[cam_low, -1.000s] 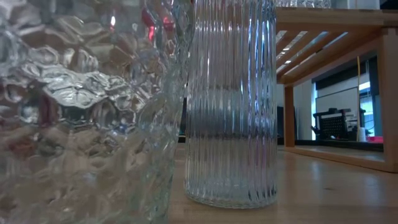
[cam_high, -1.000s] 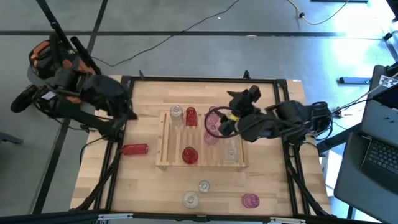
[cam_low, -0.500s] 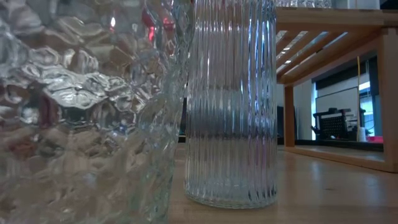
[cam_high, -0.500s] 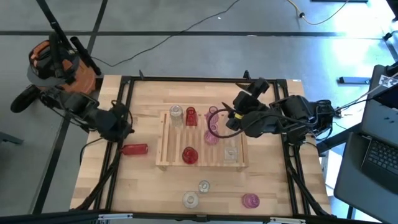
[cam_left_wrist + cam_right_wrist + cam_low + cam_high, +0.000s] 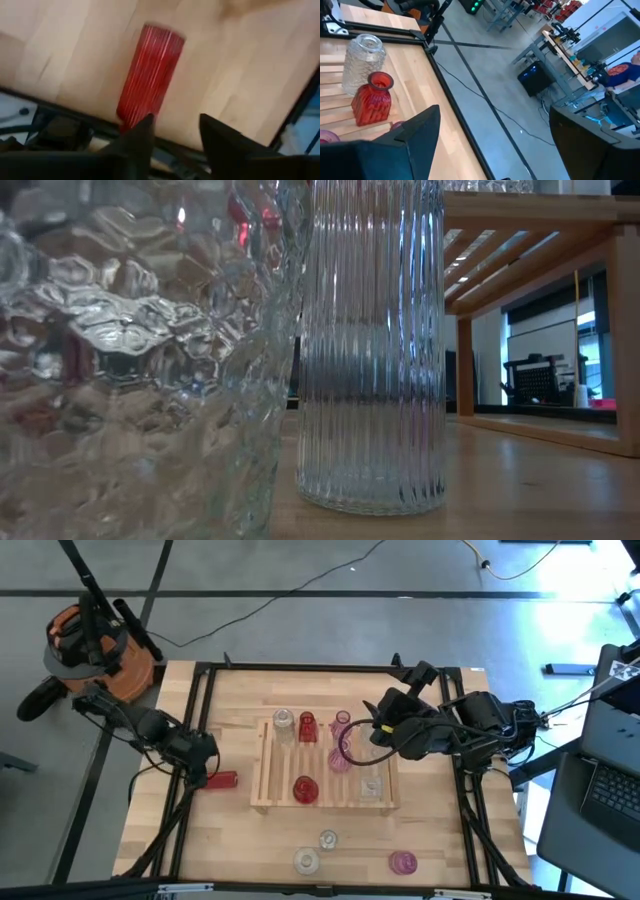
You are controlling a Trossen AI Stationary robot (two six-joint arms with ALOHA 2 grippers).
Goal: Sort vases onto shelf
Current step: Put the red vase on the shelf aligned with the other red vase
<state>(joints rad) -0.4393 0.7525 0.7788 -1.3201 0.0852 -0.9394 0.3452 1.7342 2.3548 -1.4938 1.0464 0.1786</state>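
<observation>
Hovering left pincer point(image 5: 175, 132) — parted — over fallen red vase point(image 5: 150, 70), untouched

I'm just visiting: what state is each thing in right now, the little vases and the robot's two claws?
ribbed red vase: lying on its side on the table, off the shelf.
left gripper: open, close to the ribbed red vase, not gripping it.
right gripper: open, empty, above the shelf.
red vase: upright on the shelf.
clear vase: upright beside it.
pink vase: upright, off the shelf.
</observation>
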